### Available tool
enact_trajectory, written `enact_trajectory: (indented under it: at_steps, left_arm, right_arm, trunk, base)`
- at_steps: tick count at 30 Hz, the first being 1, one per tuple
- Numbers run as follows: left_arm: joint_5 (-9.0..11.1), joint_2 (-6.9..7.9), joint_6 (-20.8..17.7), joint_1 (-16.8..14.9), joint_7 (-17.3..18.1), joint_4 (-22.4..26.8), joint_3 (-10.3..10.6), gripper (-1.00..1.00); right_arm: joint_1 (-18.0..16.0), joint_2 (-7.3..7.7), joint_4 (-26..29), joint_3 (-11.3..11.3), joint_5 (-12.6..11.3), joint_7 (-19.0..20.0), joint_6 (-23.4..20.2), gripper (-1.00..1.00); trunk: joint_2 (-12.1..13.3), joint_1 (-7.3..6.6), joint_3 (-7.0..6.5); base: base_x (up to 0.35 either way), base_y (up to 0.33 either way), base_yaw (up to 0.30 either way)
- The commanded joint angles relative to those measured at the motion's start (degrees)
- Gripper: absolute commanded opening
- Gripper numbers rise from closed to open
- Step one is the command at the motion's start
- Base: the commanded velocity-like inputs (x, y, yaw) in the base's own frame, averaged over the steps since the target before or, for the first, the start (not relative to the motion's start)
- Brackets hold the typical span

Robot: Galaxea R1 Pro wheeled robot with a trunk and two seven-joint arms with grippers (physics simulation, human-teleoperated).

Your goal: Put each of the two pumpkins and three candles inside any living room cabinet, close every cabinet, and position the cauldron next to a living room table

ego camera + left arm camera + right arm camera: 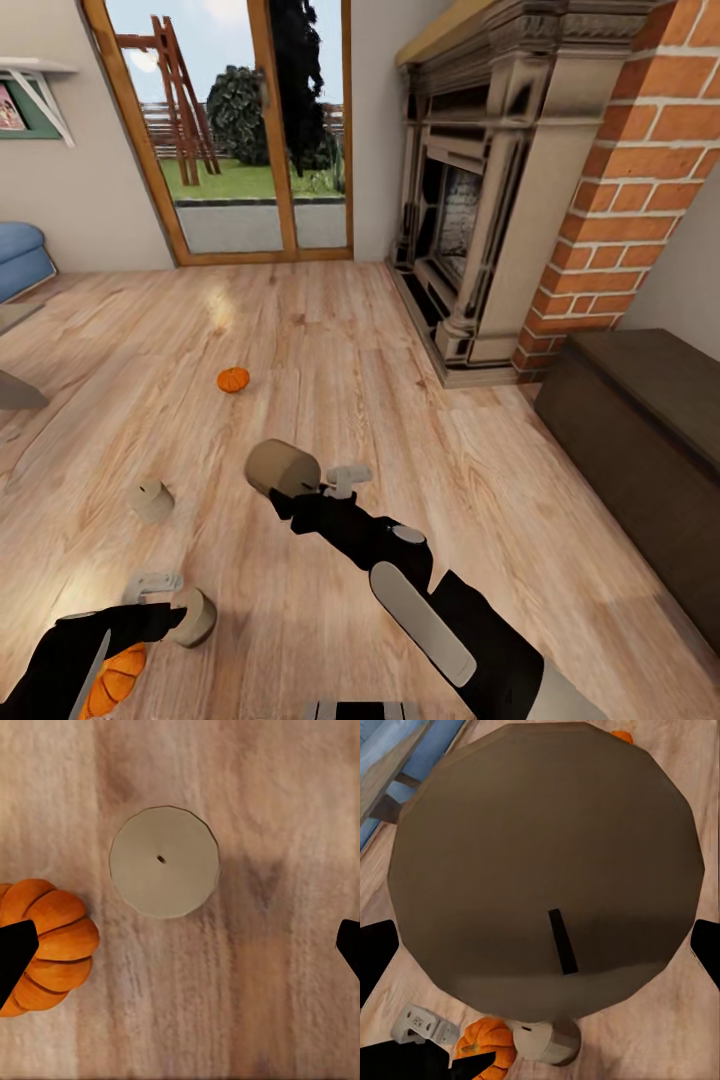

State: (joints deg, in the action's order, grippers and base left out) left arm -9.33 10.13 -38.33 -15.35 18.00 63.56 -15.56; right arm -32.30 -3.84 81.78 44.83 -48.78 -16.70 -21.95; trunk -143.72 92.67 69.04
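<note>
Beige candle [280, 467] clamped in right end effector [318, 487], held aloft over plank floor [420, 420]; right wrist view dominated by its flat wick-end face [547, 862], dark fingertips flanking it at both edges. Long axis of that candle roughly along the fingers, wick end toward the wrist camera.

Second candle [193, 617] upright on the floor directly beneath left end effector [160, 590]. Left wrist view looks straight down its axis: round top [165, 861] with wick dot, fingertips spread wide at far edges of the picture, nothing between them. Candle sits off-centre between the fingertips, nearer one side. Not yet gripped, by the look of it.

Larger pumpkin [115, 678] just beside that candle, near but apart, partly under the left forearm; same pumpkin [46, 945] close against one left fingertip in the wrist view. Risk judged: closing or descending as aligned could nudge the pumpkin rather than seat on the candle.

Third candle [152, 500] standing alone on the floor ahead of the left arm. Smaller pumpkin [233, 379] farther out, mid-floor, well apart from both arms.

Dark-brown cabinet [640, 440] along the right wall, on the near side of the brick fireplace [520, 200], fronts shut as far as visible. Lies to the right of the loaded right arm, so right arm nearer for the drop-off; a drawer needs opening first.
</note>
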Motion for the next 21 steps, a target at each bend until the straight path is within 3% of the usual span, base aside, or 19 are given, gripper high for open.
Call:
enact_trajectory:
  at_steps: [1,5,16,21]
  left_arm:
    - [-0.6,-0.02,-0.2,0.0,0.5,0.1,-0.1,1.00]
    - [-0.6,-0.02,-0.1,0.0,0.5,0.1,-0.1,1.00]
    - [-0.5,-0.05,0.0,0.0,0.5,0.1,-0.1,1.00]
    - [-0.5,-0.10,0.0,0.0,0.5,0.1,-0.1,1.00]
  right_arm:
    - [0.0,0.02,0.0,0.1,-0.7,-0.4,0.8,-1.00]
    - [0.0,0.03,0.0,0.2,-0.8,-0.4,3.3,-1.00]
    - [0.0,-0.11,-0.2,0.2,-0.8,-0.4,3.6,-1.00]
    - [0.0,-0.11,-0.2,0.2,-0.8,-0.3,3.5,-1.00]
  trunk:
    - [0.0,0.01,0.28]
    - [-0.1,0.11,1.16]
    - [-0.2,0.40,3.60]
    - [-0.2,0.40,3.60]
  base:
    - [0.000,0.000,0.000]
    - [0.000,0.000,0.000]
    - [0.000,0.000,0.000]
    - [0.000,0.000,0.000]
